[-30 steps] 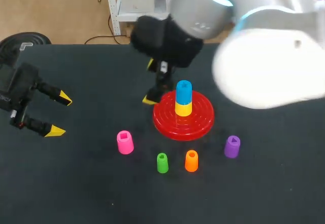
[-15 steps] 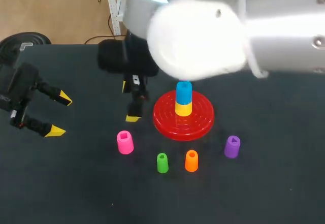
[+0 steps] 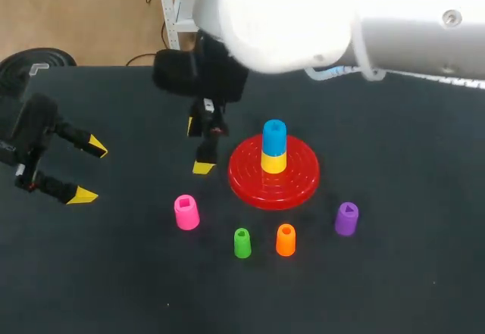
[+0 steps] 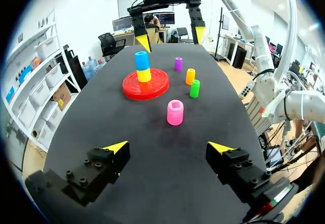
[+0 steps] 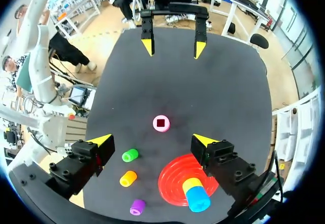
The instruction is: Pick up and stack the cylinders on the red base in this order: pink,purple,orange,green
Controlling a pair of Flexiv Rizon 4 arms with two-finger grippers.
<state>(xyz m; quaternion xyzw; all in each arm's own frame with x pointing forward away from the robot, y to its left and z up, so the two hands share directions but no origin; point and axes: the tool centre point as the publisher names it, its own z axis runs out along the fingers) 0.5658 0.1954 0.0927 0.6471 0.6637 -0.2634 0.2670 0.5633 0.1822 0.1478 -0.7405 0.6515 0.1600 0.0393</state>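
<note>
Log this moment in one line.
left gripper open, empty | right gripper open, empty, beside round red plastic base | pink plastic cylinder untouched, not stacked

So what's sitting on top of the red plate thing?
A yellow cylinder stands in the middle of the red base, with a blue cylinder stacked on it. The base's centre under them is covered.

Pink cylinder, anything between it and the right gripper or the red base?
Nothing visible. Only bare table lies between the open right gripper and the pink cylinder, and between it and the red base. The base's middle already holds a yellow cylinder with a blue cylinder on top.
</note>
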